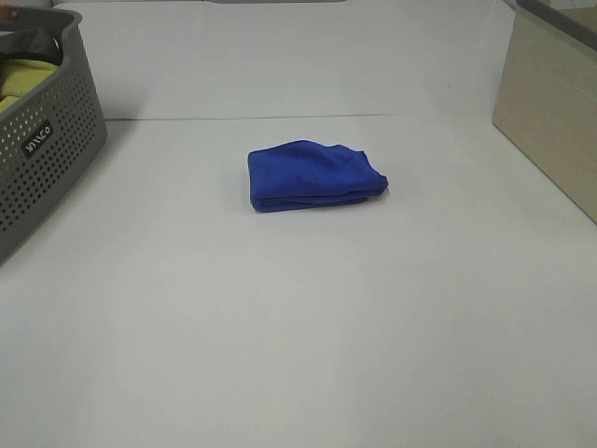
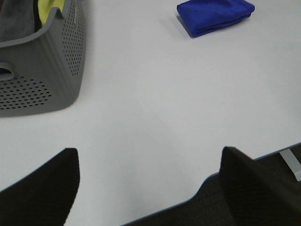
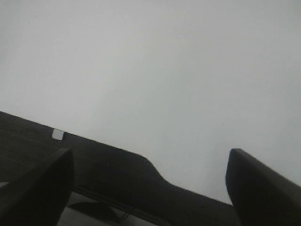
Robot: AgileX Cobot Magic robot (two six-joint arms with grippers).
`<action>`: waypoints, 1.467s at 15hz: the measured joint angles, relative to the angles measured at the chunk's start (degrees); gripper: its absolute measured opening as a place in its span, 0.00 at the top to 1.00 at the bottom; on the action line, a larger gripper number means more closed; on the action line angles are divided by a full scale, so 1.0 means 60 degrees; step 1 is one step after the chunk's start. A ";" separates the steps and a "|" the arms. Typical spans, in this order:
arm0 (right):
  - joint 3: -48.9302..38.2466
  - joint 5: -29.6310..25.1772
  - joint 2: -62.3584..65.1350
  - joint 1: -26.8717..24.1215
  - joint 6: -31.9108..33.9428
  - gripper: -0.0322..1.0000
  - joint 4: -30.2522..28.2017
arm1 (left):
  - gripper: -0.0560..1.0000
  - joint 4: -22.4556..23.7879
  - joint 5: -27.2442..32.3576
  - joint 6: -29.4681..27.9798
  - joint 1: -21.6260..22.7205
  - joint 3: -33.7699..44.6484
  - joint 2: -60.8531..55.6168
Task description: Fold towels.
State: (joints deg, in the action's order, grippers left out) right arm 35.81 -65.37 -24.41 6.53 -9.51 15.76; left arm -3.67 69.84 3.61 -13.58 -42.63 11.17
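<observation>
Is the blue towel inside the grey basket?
No, the blue towel lies folded on the white table, apart from the grey basket.

Blue towel [image 1: 315, 175] folded mid-table [image 1: 298, 327]; grey basket [image 1: 47, 159] far left.

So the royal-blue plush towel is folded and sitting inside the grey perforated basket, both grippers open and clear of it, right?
Not inside. The exterior high view shows the royal-blue plush towel folded on the white table, apart from the grey perforated basket. Both grippers, left and right, are open and clear.
</observation>
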 joint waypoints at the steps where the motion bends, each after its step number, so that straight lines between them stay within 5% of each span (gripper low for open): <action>1: -0.0315 0.0019 0.0735 0.0000 0.0000 0.17 -0.0220 | 0.21 0.0000 0.0000 0.0191 0.0000 0.0277 -0.0592; 9: -0.1146 0.0611 0.3123 0.0000 -0.0010 0.17 -0.0964 | 0.21 -0.1261 -0.1337 0.2903 0.0000 0.2244 -0.1614; 22: -0.1165 0.0630 0.3123 0.0000 -0.0010 0.17 -0.0964 | 0.21 -0.1709 -0.1356 0.2941 0.0067 0.2244 -0.1614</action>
State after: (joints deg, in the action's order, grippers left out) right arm 28.82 -61.59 -5.67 6.53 -9.57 9.97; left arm -13.92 61.71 21.26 -13.18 -29.16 1.49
